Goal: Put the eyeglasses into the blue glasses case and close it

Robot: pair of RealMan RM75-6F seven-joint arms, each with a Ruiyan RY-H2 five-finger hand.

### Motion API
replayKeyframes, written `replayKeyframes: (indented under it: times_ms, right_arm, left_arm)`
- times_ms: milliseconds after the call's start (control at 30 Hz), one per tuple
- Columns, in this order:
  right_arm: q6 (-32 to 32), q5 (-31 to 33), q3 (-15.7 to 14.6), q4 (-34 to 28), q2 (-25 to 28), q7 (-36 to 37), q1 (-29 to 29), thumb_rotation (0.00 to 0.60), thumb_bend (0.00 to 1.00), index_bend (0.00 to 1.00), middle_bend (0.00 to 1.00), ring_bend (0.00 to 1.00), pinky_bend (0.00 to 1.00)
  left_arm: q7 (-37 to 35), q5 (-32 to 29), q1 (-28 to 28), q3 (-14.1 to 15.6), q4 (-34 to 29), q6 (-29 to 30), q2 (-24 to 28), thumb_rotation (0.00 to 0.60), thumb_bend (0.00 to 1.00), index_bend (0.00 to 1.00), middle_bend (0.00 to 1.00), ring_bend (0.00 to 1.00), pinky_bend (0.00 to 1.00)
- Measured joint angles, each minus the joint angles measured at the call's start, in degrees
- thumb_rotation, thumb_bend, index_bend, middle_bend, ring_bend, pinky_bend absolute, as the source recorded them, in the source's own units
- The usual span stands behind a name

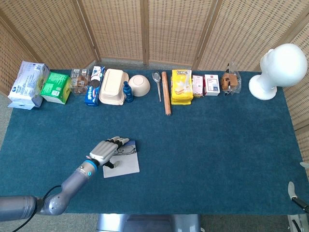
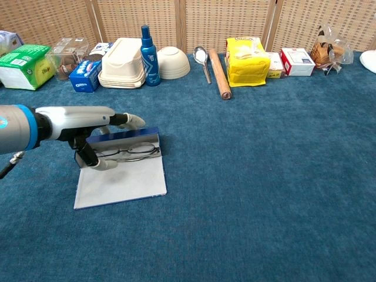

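Eyeglasses (image 2: pixel 130 151) lie crosswise in the open blue glasses case (image 2: pixel 120 176) on the worktop, at 3 o'clock just beside the left hand (image 2: pixel 97 126), fingers spread over the tray, apparently holding nothing; right hand partly seen at the right edge.

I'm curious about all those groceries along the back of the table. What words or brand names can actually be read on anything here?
"OREO" on the blue box.
"LiPO", roughly, on the yellow bag; only the head view shows it and it is small.
Green box, white-blue pack, red-white box, pink box: print too small to read.
Blue bottle: no readable label.
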Motion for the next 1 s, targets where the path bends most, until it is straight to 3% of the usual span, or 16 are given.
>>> replayKeyframes:
  times_ms: [500,1000]
  right_arm:
    - [1.34,-0.74,-0.2,-0.5,0.16,-0.15,-0.56,0.6,0.4,0.04,0.28,0.11,0.18]
    - [2.98,-1.15,-0.51,-0.88,0.71,0.06,-1.7,0.6,0.4,0.04,0.28,0.11,0.18]
  left_arm:
    - [-6.39,6.81,0.58,0.19,-0.25,-0.07,-0.34,0.579,0.36,0.01,0.1,0.0,0.16]
    - [-10.1,7.29,-2.44,0.0,1.71,-3.17,-2.65,0.58,0.36,0.0,0.08,0.0,0.16]
